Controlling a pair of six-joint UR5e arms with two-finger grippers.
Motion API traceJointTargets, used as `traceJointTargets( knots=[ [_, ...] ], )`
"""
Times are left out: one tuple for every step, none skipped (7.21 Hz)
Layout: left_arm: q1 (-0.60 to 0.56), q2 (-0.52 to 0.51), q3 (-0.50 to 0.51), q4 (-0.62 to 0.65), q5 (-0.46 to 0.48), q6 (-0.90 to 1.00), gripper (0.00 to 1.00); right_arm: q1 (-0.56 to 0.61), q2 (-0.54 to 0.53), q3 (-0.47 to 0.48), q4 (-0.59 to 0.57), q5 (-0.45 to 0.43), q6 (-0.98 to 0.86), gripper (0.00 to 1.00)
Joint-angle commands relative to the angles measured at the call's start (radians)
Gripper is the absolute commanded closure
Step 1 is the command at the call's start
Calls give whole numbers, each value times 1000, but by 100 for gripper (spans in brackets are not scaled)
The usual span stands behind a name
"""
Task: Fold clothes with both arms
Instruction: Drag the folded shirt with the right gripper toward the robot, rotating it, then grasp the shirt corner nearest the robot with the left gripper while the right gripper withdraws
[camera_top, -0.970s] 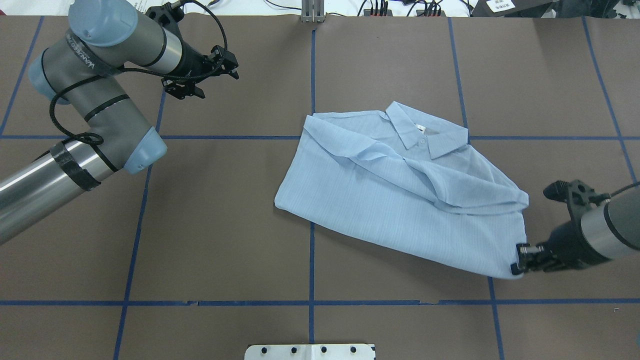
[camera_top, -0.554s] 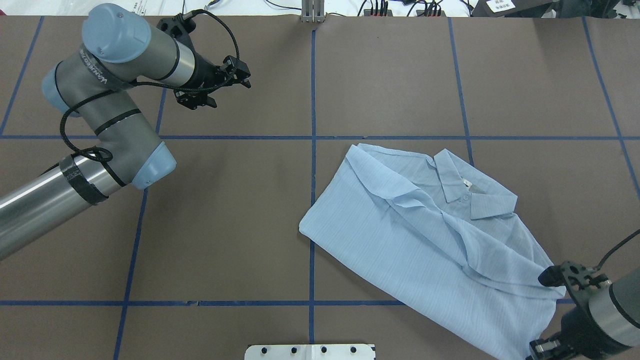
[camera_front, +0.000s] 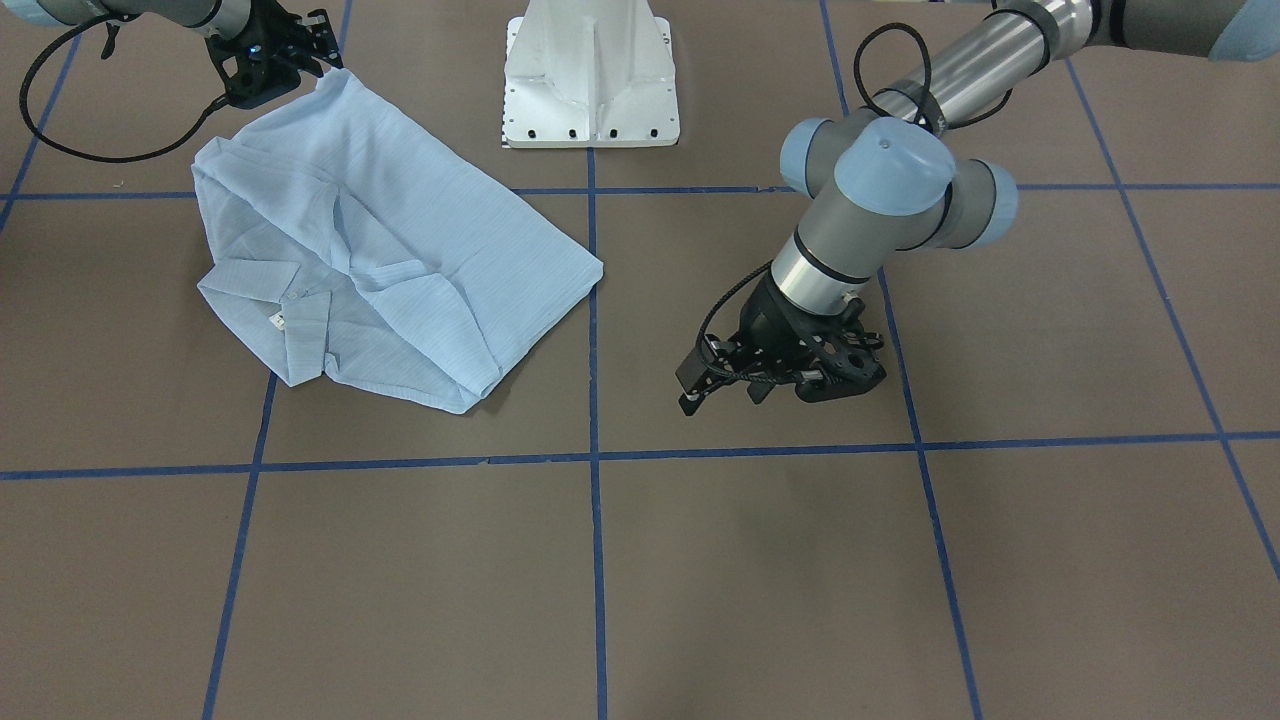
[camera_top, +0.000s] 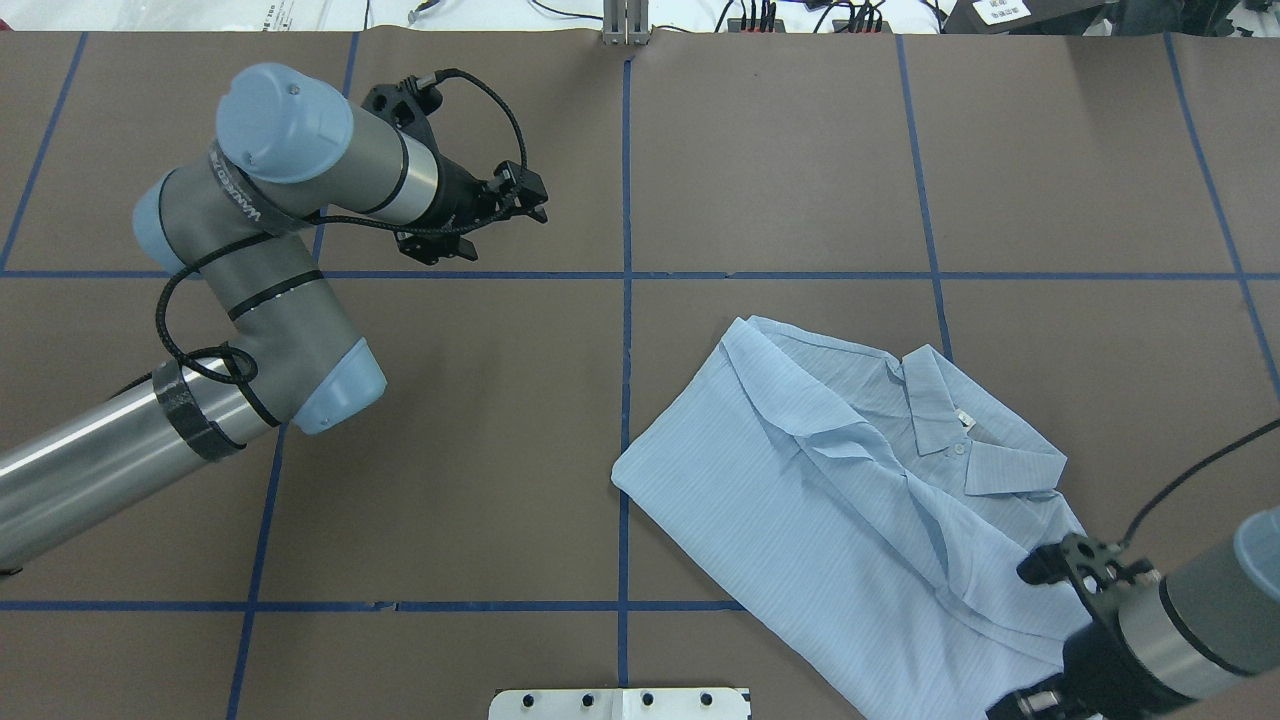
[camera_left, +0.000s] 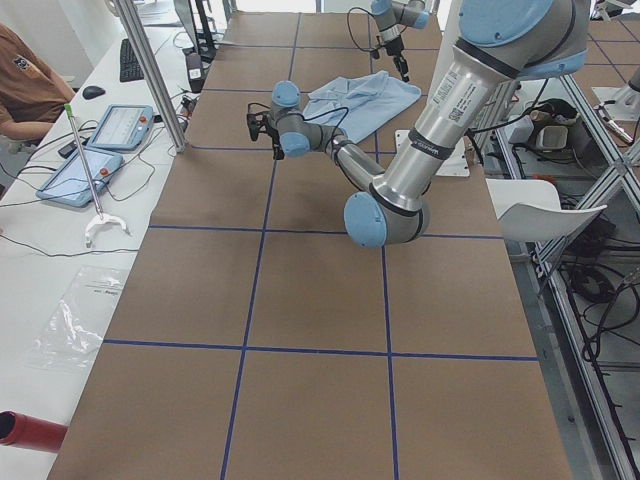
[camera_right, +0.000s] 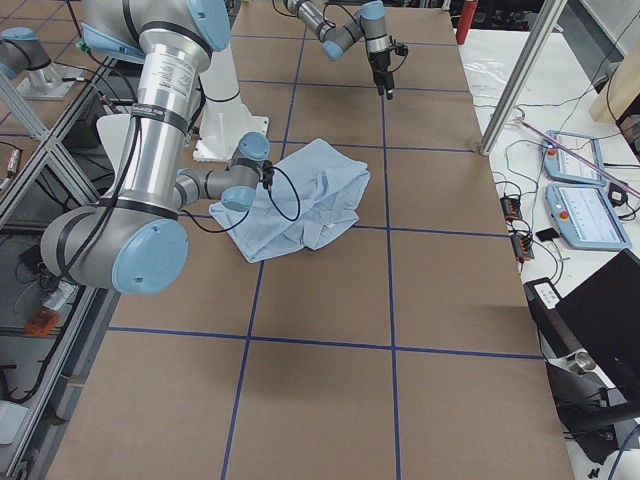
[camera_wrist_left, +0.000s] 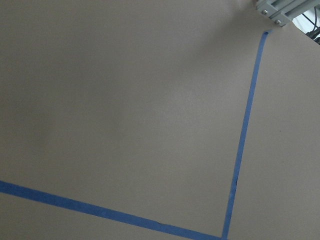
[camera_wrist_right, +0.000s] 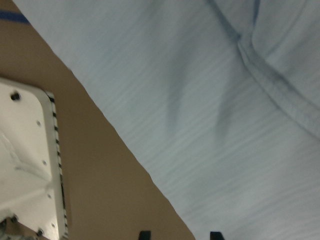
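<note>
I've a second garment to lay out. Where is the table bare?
Bare: the operator-side row of squares, and the strip between the left gripper and the shirt. Crowded: by the white pedestal base, where the right gripper holds the shirt.

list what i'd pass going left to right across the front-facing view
thin light-blue striped collared shirt → white metal pedestal base → black two-finger left end effector
</note>
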Motion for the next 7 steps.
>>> traceJointTargets(
  knots=[
    [106,-2,-79,86,2,-42,1,259,122,-22,2,1,-10,0],
    [153,-3,-123,157,5,-97,1,359,145,-36,2,0,-10,0],
    [216,-8,-151,231,28,-155,1,443,147,-41,2,3,-10,0],
    [277,-12,-141,239,92,-168,3,500,148,-42,0,7,-12,0],
    [311,-11,-118,238,110,-188,7,533,156,-41,2,13,-12,0],
    [316,-21,-90,238,111,-196,9,538,157,-41,2,12,-12,0],
    [342,-23,-87,236,110,-211,12,539,157,-41,2,10,-10,0]
  ],
)
